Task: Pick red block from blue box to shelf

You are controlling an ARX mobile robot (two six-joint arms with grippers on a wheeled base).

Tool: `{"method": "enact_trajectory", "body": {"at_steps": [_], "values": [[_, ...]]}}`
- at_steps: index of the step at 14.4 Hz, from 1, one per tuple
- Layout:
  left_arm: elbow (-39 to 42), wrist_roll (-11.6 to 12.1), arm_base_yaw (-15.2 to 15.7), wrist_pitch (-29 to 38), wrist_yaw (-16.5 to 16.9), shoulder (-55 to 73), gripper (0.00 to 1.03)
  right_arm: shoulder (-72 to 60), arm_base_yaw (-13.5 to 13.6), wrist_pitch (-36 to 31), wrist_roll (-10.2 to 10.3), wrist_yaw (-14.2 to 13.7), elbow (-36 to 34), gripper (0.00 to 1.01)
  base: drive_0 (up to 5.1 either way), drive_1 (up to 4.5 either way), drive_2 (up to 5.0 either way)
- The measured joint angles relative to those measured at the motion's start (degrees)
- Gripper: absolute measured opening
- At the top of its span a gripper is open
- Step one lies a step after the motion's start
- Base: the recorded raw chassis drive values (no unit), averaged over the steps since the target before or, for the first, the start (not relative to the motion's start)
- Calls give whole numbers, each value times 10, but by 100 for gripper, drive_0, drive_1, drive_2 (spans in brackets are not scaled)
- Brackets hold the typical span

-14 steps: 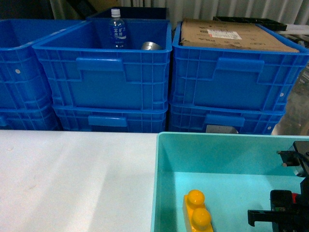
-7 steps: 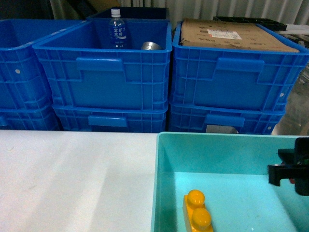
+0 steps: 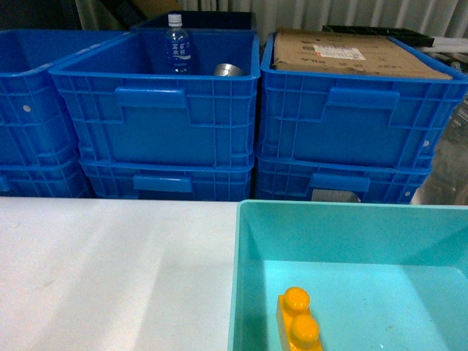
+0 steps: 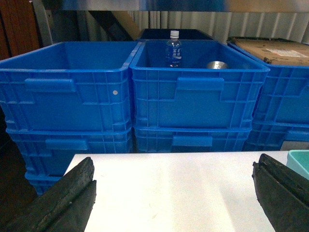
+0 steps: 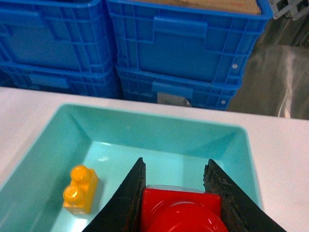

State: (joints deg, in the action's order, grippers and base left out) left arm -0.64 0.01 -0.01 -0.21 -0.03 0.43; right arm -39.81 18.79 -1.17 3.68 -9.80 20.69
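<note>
Turquoise plastic makes the blue box [image 3: 351,241] at five o'clock in the head view; only a yellow brick [image 3: 298,322] sits inside. The left gripper [image 4: 174,193] hangs wide apart, holding nothing. The right gripper [image 5: 176,193] pinches the red block [image 5: 181,210] by its flat sides, above the box. It looks light, hard and a bit slippery.

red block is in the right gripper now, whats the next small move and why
Probably swing the right gripper away from the blue box and toward the shelf. In the right wrist view its fingers are shut on the red block, held above the box floor and apart from the yellow brick. No shelf tier is visible in that view yet, so go slowly.
</note>
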Motion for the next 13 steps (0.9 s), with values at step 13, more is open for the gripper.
{"method": "enact_trajectory", "body": {"at_steps": [13], "values": [[0, 0, 0, 0, 0, 0, 98, 92, -100, -169, -24, 22, -98, 29, 0, 0, 0]]}}
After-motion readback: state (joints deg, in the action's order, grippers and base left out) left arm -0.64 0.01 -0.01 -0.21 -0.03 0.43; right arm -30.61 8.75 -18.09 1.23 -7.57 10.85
